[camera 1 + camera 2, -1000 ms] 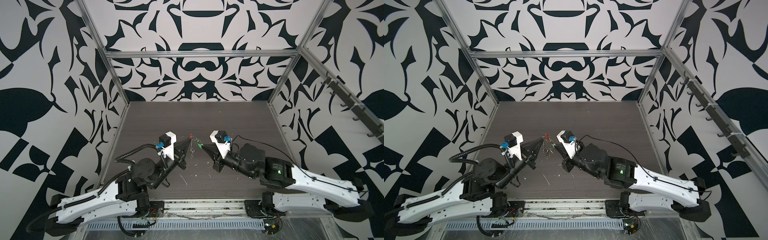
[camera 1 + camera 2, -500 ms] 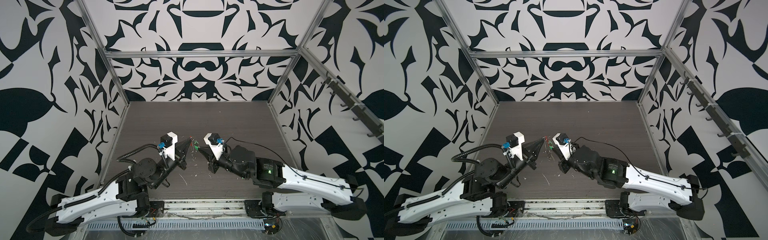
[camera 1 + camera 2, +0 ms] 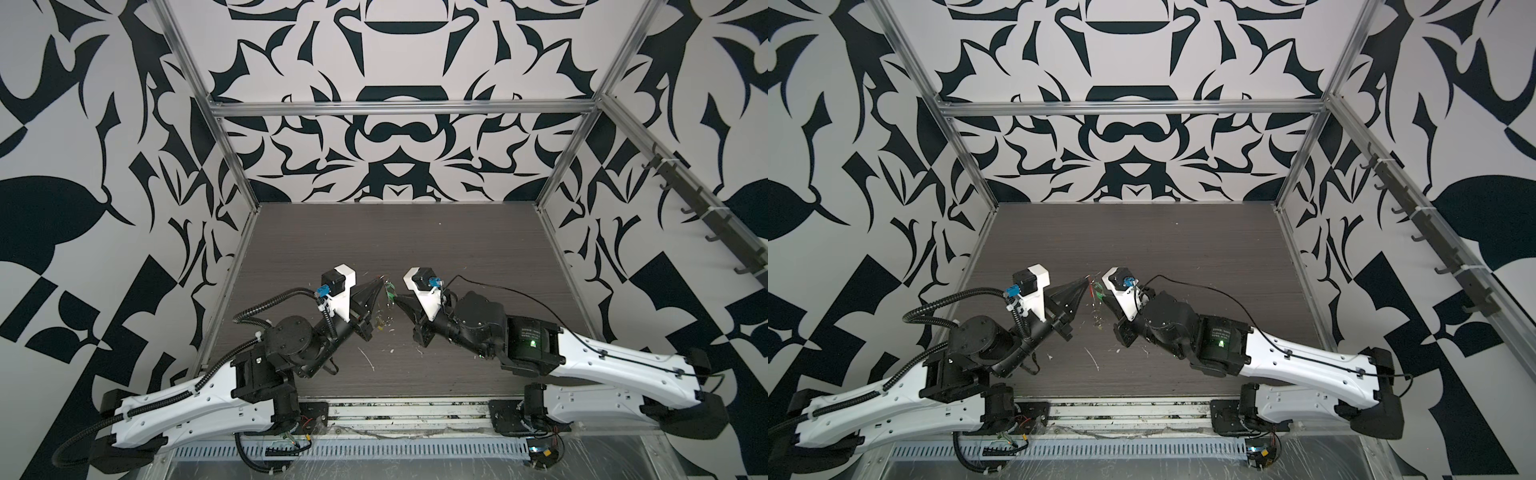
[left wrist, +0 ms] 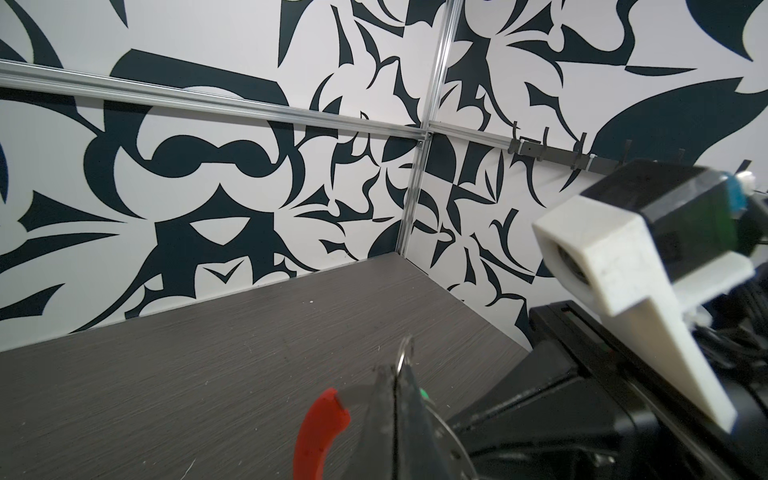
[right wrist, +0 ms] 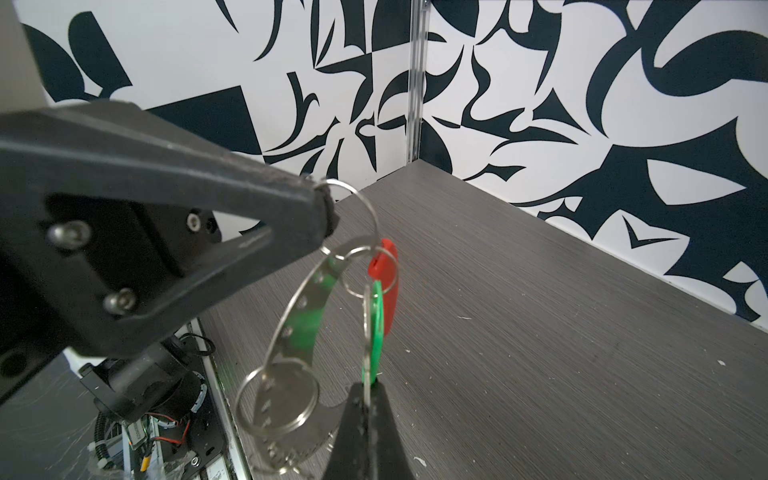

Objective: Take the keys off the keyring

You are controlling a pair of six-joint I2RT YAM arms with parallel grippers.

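Left gripper (image 5: 325, 207) clamps keyring (image 5: 386, 291), right gripper (image 5: 365, 401) clamps green tag (image 5: 376, 328), both aloft; keys (image 5: 286, 395) not yet off, removal pending.

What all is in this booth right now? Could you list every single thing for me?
keyring: one, grey wire with a red sleeve, held up between the two grippers
keys: at least two, silver, hanging from the keyring on small split rings
green tag: one, green, on the keyring beside the red sleeve
debris: several flecks, white, on the table near the front
table: one, dark grey woodgrain, floor of the booth
hook rail: one, black, on the right wall
left gripper: one, black, shut on the keyring
right gripper: one, black, shut on the green tag
left arm, right arm: two, white and black, front corners
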